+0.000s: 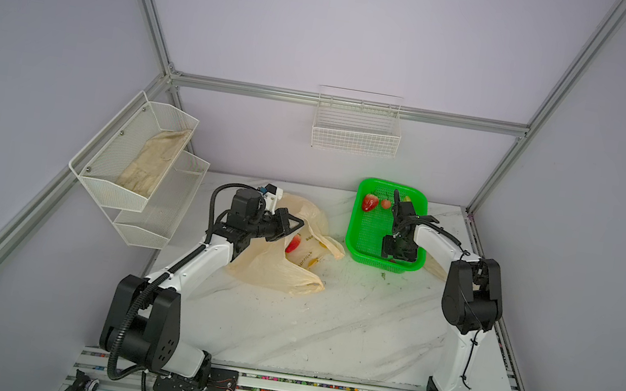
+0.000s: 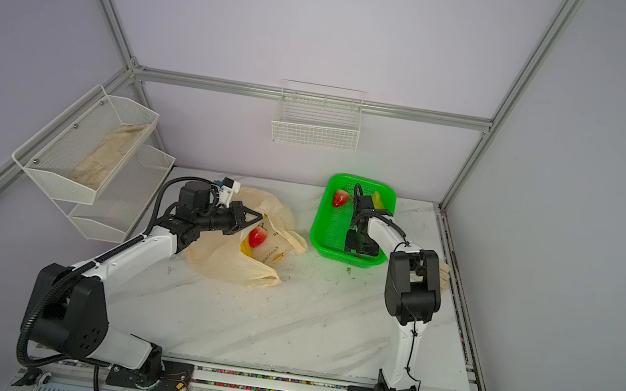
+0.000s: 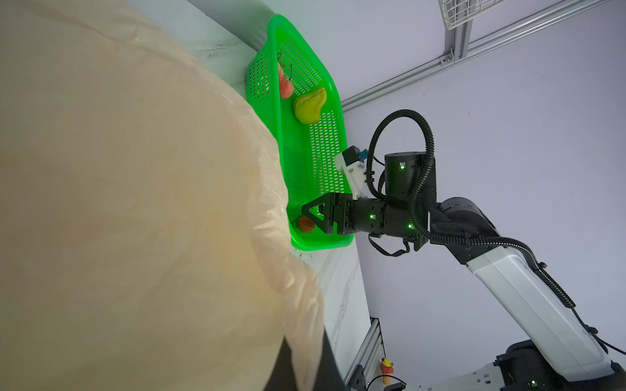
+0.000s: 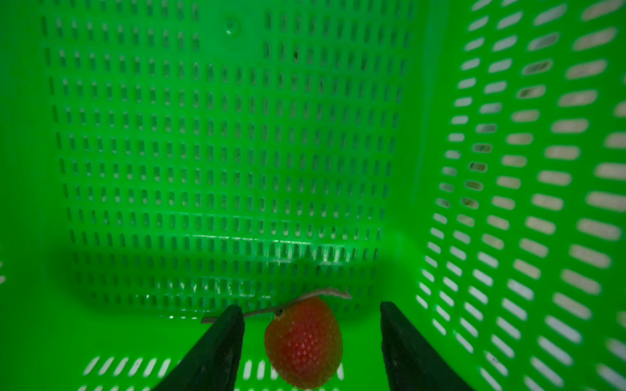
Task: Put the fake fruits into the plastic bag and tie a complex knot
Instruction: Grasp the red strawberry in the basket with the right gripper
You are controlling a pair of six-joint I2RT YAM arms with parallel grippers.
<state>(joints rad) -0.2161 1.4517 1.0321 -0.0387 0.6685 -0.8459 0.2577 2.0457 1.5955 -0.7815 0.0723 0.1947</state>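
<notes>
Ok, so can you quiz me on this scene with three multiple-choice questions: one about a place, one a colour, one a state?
1. The pear lies: A in the basket, B beside it, C under it.
2. The basket is: A white, B green, C blue.
3. The right gripper is: A shut tight, B open around a red fruit, C outside the basket.
Answers: 1 A, it rests on the mesh floor; 2 B, bright green in every view; 3 B, gaps show either side of the fruit.
</notes>
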